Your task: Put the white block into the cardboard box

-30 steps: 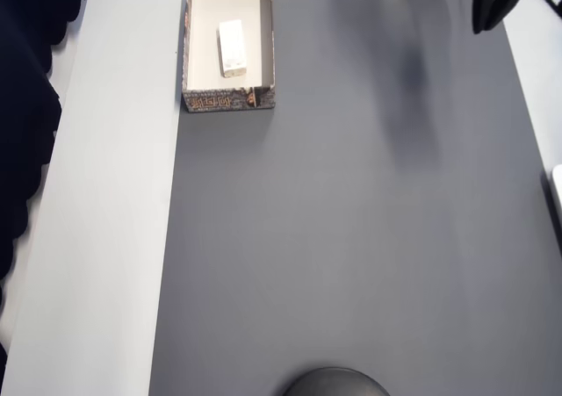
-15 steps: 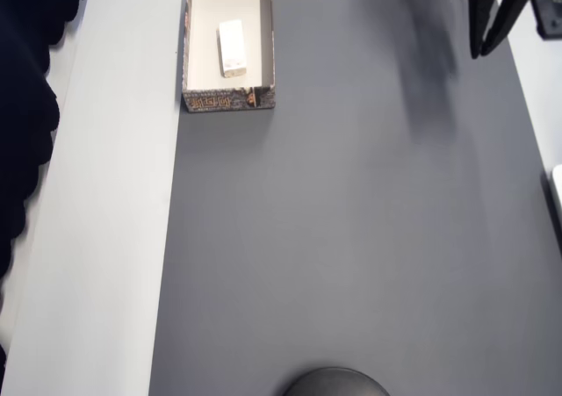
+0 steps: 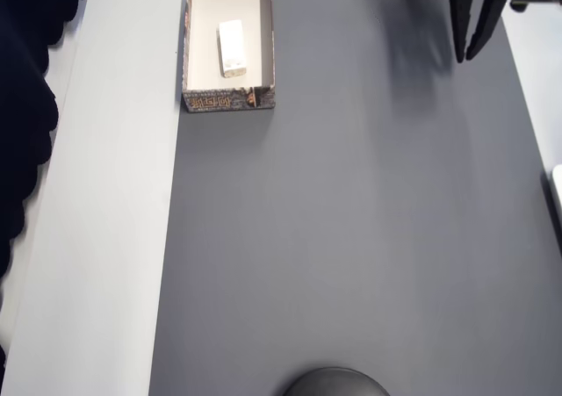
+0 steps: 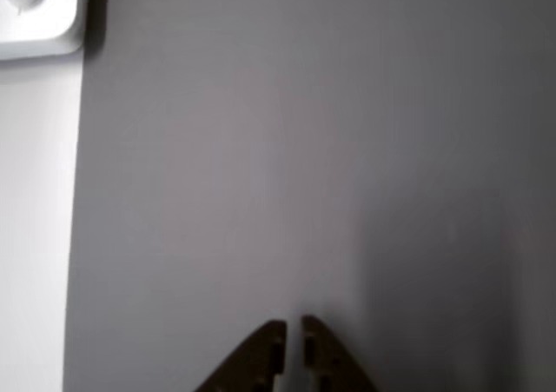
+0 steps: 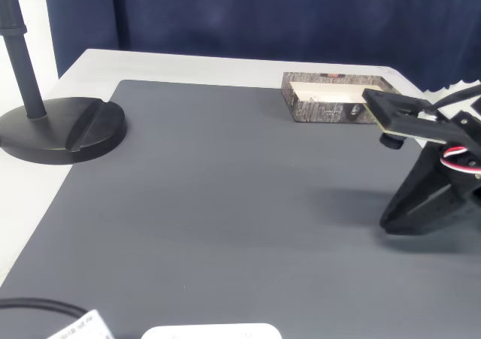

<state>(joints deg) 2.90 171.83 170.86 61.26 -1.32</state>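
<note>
The white block (image 3: 232, 48) lies inside the cardboard box (image 3: 228, 100) at the top left of the overhead view, roughly in the middle of its cream floor. The box (image 5: 331, 112) stands at the far edge of the grey mat in the fixed view. My gripper (image 3: 465, 57) hangs over the mat's top right corner, far to the right of the box. Its dark fingers (image 4: 265, 357) point down at bare mat with only a thin gap between the tips and nothing held. In the fixed view the gripper (image 5: 391, 222) reaches close to the mat at the right edge.
A black round stand base (image 5: 60, 132) sits on the mat's left side in the fixed view and shows as a dark dome (image 3: 336, 382) at the overhead view's bottom edge. A flat white object with a rounded corner (image 4: 39, 14) lies beside the mat.
The gripper has moved left and further into the overhead view, its tips lower in the picture. The block and box have not moved.
</note>
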